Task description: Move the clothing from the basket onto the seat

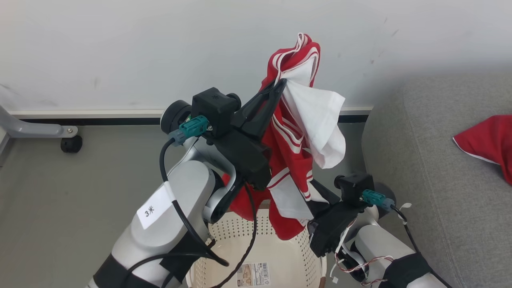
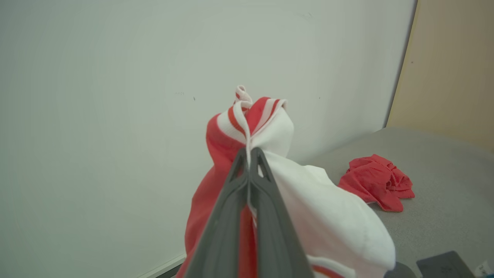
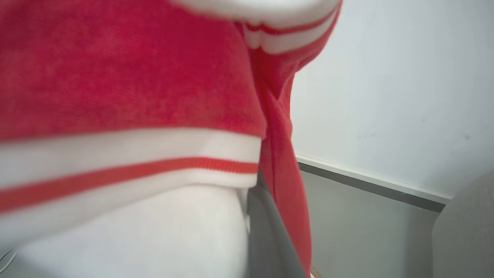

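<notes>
My left gripper (image 1: 282,85) is raised above the basket (image 1: 236,232) and shut on a red garment with white stripes and panels (image 1: 296,132), which hangs down from it. In the left wrist view the closed fingers (image 2: 250,154) pinch its bunched top (image 2: 251,119). Lower down, my right gripper (image 1: 318,197) reaches into the garment's hem, shut on the fabric with its fingertips buried. In the right wrist view the cloth (image 3: 127,77) drapes over one grey finger (image 3: 270,235). A second red garment with thin white edging (image 1: 486,140) (image 2: 376,181) lies crumpled on the grey seat (image 1: 432,160).
A white wall with a baseboard (image 1: 100,114) stands behind the basket. A grey stand leg with a black caster (image 1: 71,143) sits at the far left on the grey floor (image 1: 60,200). The seat's rounded corner (image 3: 463,231) is close on the right.
</notes>
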Tool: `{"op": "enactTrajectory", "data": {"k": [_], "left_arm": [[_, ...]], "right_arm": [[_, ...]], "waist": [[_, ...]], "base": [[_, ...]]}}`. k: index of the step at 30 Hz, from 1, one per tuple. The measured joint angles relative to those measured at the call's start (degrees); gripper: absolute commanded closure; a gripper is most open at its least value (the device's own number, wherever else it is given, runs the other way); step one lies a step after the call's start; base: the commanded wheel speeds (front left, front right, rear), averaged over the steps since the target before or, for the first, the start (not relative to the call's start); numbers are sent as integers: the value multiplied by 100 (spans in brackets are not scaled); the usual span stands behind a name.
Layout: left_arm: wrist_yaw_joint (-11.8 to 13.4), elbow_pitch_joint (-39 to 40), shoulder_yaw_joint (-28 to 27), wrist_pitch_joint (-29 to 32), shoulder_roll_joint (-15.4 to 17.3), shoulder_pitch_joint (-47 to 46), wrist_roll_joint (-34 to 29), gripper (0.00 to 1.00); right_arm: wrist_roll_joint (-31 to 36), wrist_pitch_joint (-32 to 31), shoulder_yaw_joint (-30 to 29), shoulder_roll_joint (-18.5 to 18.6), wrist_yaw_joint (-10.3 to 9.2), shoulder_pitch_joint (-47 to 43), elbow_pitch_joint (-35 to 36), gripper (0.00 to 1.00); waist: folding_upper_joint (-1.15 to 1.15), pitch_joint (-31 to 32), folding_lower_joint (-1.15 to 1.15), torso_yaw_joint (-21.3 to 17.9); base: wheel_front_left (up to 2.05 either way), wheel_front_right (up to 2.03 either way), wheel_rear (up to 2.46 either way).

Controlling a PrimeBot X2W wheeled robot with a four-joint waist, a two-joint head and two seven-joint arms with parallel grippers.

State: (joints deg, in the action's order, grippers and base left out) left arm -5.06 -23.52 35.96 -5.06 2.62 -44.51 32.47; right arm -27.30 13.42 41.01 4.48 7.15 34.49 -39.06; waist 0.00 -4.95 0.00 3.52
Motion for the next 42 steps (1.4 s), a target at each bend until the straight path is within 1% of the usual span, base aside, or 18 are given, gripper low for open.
{"op": "enactTrajectory", "data": {"k": [6, 12, 13, 14, 15, 17, 19, 20, 21, 23, 25, 29, 33, 39, 42], "left_arm": [[31, -31, -43, 10, 114, 174, 15, 100], [55, -85, -46, 43, 223, 428, 24, 100], [63, -88, -46, 43, 240, 476, 25, 92], [82, -92, -44, 43, 248, 523, 25, 76], [103, -112, -42, 43, 263, 559, 25, 73], [104, -115, -38, 44, 287, 654, 26, 60], [110, -116, -27, 47, 305, 772, 31, 44], [111, -116, -22, 53, 309, 823, 33, 15], [113, -116, -18, 62, 312, 870, 34, 0], [153, -114, -8, 65, 319, 933, 67, 0], [154, -85, 3, 65, 327, 1014, 77, 0], [154, 35, 68, 64, 364, 1229, 77, 0], [153, 109, 156, 67, 427, 1363, 77, 0], [153, 299, 174, 44, 500, 1477, 75, 0], [153, 417, 166, 11, 531, 1481, 75, 0]], "right_arm": [[-159, 53, -143, -7, 0, 9, -30, 100], [-246, 80, -412, 13, 0, -10, 1, 100], [-249, 81, -460, 24, 0, -20, 14, 100], [-253, 82, -519, 42, 0, -30, 35, 100], [-254, 84, -581, 71, 0, -39, 69, 100], [-277, 85, -743, 141, 0, -55, 196, 100], [-301, 85, -898, 221, -1, -57, 323, 100], [-301, 85, -971, 264, -2, -57, 382, 100], [-301, 85, -1040, 314, -9, -59, 444, 100], [-301, 86, -1167, 413, -18, -62, 580, 100], [-301, 86, -1321, 511, -58, -81, 756, 100], [-288, 86, -1563, 766, -73, -123, 1140, 100], [-238, 86, -1825, 934, -125, -141, 1532, 100], [-238, 98, -2280, 1128, -252, -378, 2326, 100], [-232, 123, -2455, 1204, -267, -548, 2781, 100]], "waist": [[0, 18, 0, -88], [0, 61, 0, -231], [0, 70, 0, -258], [0, 79, 0, -284], [0, 88, 0, -312], [0, 106, 0, -369], [0, 125, 0, -434], [0, 134, 0, -467], [0, 144, 0, -501], [0, 164, 0, -568], [0, 186, 0, -634], [0, 215, 0, -777], [0, 225, 0, -932], [0, 213, 0, -1190], [0, 198, 0, -1330]], "base": [[0, 0, 0], [0, 0, 0], [0, 0, 0], [0, 0, 0], [0, 0, 0], [0, 0, 0], [0, 0, 0], [0, 0, 0], [0, 0, 0], [0, 0, 0], [0, 0, 0], [0, 0, 0], [0, 0, 0], [0, 0, 0], [0, 0, 0]]}}
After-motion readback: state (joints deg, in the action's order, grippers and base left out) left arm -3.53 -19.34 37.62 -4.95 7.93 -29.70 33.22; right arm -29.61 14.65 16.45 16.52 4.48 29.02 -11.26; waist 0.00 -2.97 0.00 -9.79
